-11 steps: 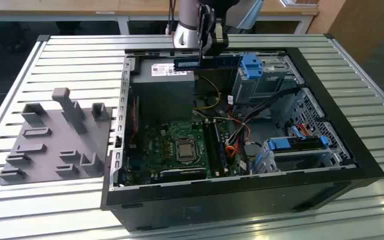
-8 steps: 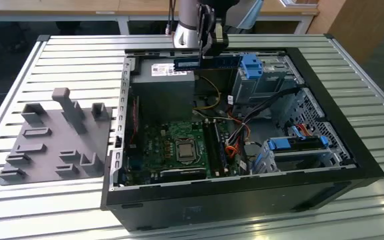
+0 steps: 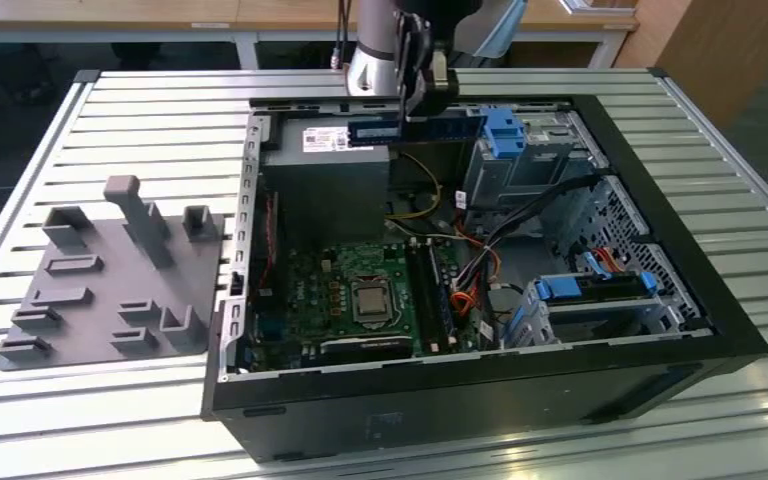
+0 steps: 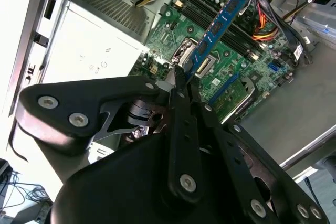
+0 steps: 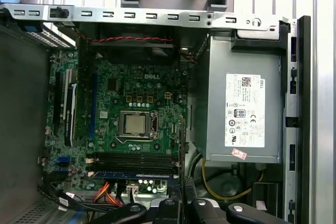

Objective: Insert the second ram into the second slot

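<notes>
**Obs:** State of your tool? Where is the stick?

**Me:** My gripper (image 4: 181, 77) is drawn in narrow on the second ram (image 4: 223, 23), pads on its two flat faces. The stick is in the air over the open computer case (image 3: 704, 300). In the exterior view it is near the power supply (image 5: 244, 111) end, apart from the motherboard (image 5: 131, 103).

**Obs:** Handling?

**Me:** My judgement: light, thin and stiff, but it will crack rather than bend. Chips and contact edge are the delicate parts. Take hold on the flat faces, about mid-length, with the contact edge free. Squeeze moderately, no twisting.

**Obs:** Orientation?

**Me:** The board stands on edge. In the exterior view the long axis runs roughly level from left to right. That appears crosswise to the memory slots (image 5: 131, 158). One blue stick (image 5: 131, 174) sits seated just beside the dark empty slots. I cannot tell which end carries the notch.
</notes>
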Action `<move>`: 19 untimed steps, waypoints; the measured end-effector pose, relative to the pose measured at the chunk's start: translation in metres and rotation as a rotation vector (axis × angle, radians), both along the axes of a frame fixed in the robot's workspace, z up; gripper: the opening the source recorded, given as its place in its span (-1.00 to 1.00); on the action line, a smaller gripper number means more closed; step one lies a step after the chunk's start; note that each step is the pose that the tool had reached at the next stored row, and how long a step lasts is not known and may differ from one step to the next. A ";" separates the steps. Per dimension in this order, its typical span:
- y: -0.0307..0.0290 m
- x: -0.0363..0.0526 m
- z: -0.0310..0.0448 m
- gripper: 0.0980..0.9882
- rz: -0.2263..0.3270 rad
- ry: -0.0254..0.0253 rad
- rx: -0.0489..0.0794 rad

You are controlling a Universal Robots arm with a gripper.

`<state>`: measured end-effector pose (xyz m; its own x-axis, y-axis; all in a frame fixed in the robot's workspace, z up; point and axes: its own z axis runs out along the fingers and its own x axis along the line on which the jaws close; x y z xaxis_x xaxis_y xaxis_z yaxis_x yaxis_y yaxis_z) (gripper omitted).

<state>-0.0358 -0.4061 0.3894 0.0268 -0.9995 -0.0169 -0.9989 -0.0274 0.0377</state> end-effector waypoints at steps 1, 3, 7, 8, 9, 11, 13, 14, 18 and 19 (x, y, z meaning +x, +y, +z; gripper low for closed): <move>-0.0011 0.0000 0.0000 -0.91 0.000 0.0000 0.000; -0.0038 0.0000 0.0000 -0.91 0.000 -0.0001 0.000; -0.0113 0.0000 0.0000 -0.91 0.000 0.0000 0.000; -0.0131 -0.0001 0.0000 -0.91 0.000 0.0000 0.000; -0.0149 -0.0001 0.0000 -0.91 0.000 0.0000 0.000; -0.0188 -0.0002 0.0000 -0.91 0.000 0.0000 0.000; -0.0222 -0.0003 0.0000 -0.91 0.000 0.0001 -0.001; -0.0236 -0.0004 0.0000 -0.91 0.000 0.0000 -0.001; -0.0243 -0.0004 -0.0007 -0.91 -0.046 0.0001 -0.003; -0.0243 -0.0004 -0.0010 -0.91 -0.064 0.0001 -0.004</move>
